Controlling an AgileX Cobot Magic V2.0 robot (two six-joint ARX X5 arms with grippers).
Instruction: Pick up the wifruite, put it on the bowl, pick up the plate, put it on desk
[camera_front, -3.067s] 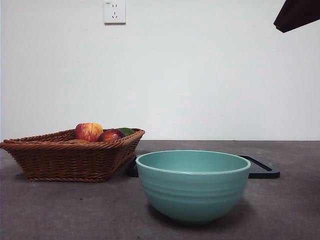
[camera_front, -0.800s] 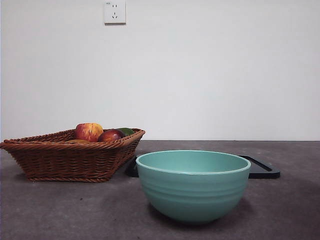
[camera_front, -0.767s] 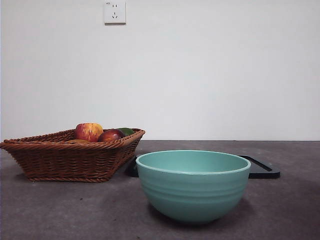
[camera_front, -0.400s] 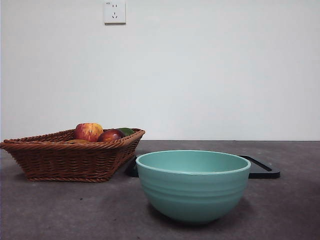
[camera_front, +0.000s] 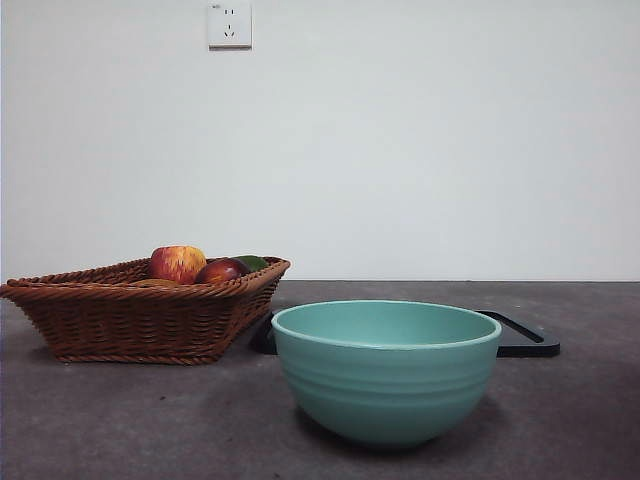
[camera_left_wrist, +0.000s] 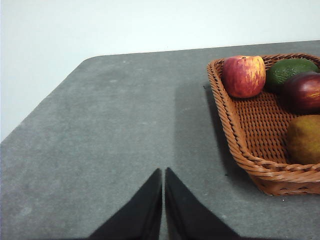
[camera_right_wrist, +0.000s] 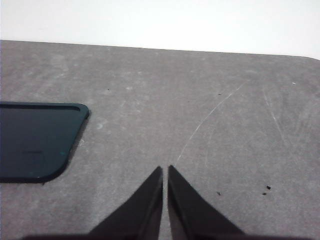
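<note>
The wifruite (camera_left_wrist: 304, 139), dull brown and oval, lies in the wicker basket (camera_left_wrist: 235, 135) beside a dark red fruit (camera_left_wrist: 303, 91); in the front view only its top (camera_front: 154, 283) shows over the basket rim. The teal bowl (camera_front: 386, 370), which is also the plate, stands upright on the grey desk (camera_front: 150, 420) in the front middle. Its inner bottom is hidden. My left gripper (camera_left_wrist: 163, 172) is shut over bare desk, apart from the basket. My right gripper (camera_right_wrist: 165, 170) is shut over bare desk near a black tray (camera_right_wrist: 35, 140). Neither gripper shows in the front view.
The basket (camera_front: 140, 310) at the left also holds a red-yellow apple (camera_front: 177, 263) and a green fruit (camera_left_wrist: 290, 70). The flat black tray (camera_front: 525, 338) lies behind the bowl to the right. A white wall with a socket (camera_front: 229, 24) stands behind the desk.
The dark arm tip seen at the top right corner 3.8 s ago has left the front view. Basket, fruit and bowl have not moved.
</note>
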